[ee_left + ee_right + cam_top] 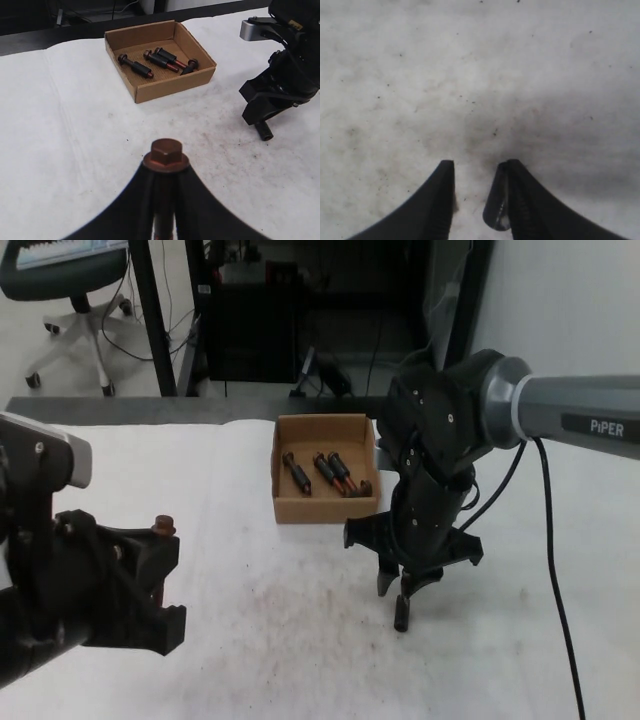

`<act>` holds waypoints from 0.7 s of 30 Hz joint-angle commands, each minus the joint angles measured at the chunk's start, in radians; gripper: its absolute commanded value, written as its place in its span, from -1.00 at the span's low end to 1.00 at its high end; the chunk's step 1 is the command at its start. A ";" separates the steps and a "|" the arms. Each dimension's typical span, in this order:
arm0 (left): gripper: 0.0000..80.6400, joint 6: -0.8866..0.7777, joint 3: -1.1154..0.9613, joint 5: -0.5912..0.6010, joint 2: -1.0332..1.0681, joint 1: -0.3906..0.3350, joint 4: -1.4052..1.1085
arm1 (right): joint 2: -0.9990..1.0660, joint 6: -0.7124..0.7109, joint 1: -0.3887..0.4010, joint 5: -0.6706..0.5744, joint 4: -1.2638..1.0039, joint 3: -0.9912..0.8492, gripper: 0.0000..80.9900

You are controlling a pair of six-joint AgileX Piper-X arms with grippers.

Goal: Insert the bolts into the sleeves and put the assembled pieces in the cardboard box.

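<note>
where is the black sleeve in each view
High view: sleeve just below the right gripper, right of the cardboard box.
Left wrist view: sleeve under the right gripper.
Right wrist view: sleeve beside one of its jaws.
Shared landmark: the right gripper.

The left arm [40, 570] sits low at the near edge of the bench, its left gripper [165, 172] pointing forward with both fingers clamped on the shank of a bolt [165, 154] held head-up. The right arm [570, 410] stretches in from the side and bends down at the wrist. The right gripper [400, 585] aims at the bench top, fingers parted.
</note>
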 commanded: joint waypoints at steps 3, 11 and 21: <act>-0.99 -0.007 -0.003 0.001 -0.010 0.002 -0.017 | -0.001 0.001 0.004 -0.013 0.003 -0.006 -0.26; -0.99 -0.007 -0.003 0.001 -0.010 0.002 -0.017 | -0.001 -0.031 0.005 0.033 0.044 -0.003 -0.26; -0.99 -0.007 -0.003 0.001 -0.010 0.002 -0.017 | -0.001 -0.030 0.009 0.040 0.047 -0.003 -0.26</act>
